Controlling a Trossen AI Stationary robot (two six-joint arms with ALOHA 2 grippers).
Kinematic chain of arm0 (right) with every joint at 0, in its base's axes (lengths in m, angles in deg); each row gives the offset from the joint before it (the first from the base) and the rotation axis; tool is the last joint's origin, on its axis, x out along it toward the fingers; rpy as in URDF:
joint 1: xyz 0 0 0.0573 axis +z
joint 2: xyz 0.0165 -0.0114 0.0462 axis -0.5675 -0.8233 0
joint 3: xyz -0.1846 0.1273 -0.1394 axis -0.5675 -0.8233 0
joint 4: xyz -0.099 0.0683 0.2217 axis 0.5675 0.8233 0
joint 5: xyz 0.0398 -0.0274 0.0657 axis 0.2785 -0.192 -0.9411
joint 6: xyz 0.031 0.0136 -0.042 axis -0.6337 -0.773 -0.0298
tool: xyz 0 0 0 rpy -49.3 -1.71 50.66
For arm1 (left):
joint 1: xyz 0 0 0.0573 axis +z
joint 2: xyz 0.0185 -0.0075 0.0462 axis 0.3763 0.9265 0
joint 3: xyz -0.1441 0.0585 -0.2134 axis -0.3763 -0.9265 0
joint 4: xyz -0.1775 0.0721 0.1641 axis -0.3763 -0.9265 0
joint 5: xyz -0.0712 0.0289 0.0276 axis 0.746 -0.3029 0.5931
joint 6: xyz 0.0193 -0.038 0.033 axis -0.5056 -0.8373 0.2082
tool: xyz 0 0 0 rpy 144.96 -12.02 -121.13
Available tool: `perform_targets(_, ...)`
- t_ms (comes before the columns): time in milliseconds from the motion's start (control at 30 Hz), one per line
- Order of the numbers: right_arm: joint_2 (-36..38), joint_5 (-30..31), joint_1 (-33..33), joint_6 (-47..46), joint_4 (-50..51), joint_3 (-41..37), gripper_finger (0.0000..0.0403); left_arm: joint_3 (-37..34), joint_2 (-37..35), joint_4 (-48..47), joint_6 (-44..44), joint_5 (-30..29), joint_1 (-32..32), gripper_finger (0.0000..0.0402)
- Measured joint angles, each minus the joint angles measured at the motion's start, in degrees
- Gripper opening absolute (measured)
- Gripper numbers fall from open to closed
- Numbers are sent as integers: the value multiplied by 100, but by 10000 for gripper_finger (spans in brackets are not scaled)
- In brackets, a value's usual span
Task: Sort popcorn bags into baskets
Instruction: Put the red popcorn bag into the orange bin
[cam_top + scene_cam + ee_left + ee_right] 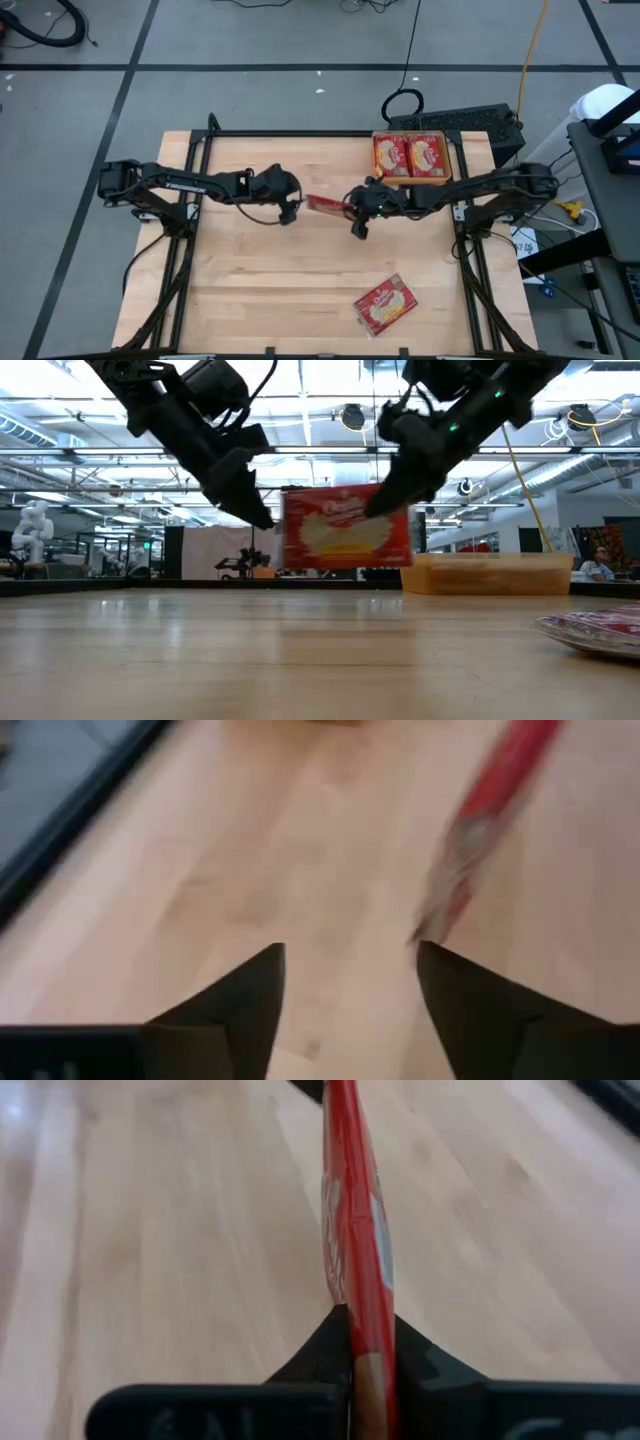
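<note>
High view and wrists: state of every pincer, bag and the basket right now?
left pincer: open, beside the held bag's edge, not gripping
right pincer: shut on held popcorn bag
held popcorn bag: on edge, off the table, mid-table
loose popcorn bag: flat on table, near edge
basket: at the table's far edge, holding two bags side by side
bags in basket: flat, picture side up

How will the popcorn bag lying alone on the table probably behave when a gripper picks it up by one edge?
The lone popcorn bag lies flat and thin, so it is probably light. The held bag, pinched at one edge by the right gripper, stays nearly straight, so this one should sag little. Its wrapper looks smooth, so it may slip in a weak pinch.
</note>
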Motion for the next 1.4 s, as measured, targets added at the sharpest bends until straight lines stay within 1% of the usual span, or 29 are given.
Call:
perform_targets(100,493,83,-21,-28,757,-3,13,0,5,-58,-330,-244,2,253)
perform_targets(167,824,170,-48,-172,902,-81,13,0,9,-50,-502,-242,-30,261)
perform_targets(233,1173,236,-54,-312,977,-198,13,0,48,-16,-651,-244,-76,262)
perform_targets(333,1708,358,-103,-376,1121,-309,12,-4,62,-2,-740,-254,-212,253)
perform_targets(400,2076,796,-157,-556,1461,-333,12,-2,61,97,-780,-252,-309,243)
perform_targets(533,2754,2103,-203,-916,2348,-356,12,-2,61,454,-940,-252,-516,221)
perform_targets(633,3137,2903,-200,-1017,2781,-414,12,-2,61,823,-946,-251,-693,206)
perform_targets(700,3368,3202,-251,-1031,2796,-598,11,-2,61,1138,-890,-250,-829,196)
perform_targets(867,3782,3242,-601,-1353,2645,-1043,11,-2,61,1755,-720,-248,-1142,177)
perform_targets(1033,4046,3307,-918,-1655,2653,-1403,11,-2,61,2058,-538,-239,-1374,165)
perform_targets(1267,4329,4163,-1299,-1800,2595,-1759,11,-2,61,2119,-170,-237,-1521,161)
perform_targets(1333,4363,4300,-1421,-1871,2457,-1899,11,-2,61,2090,-141,-237,-1522,161)
perform_targets(1400,4361,4290,-1565,-1911,2213,-2075,11,-2,61,2090,-141,-237,-1521,161)
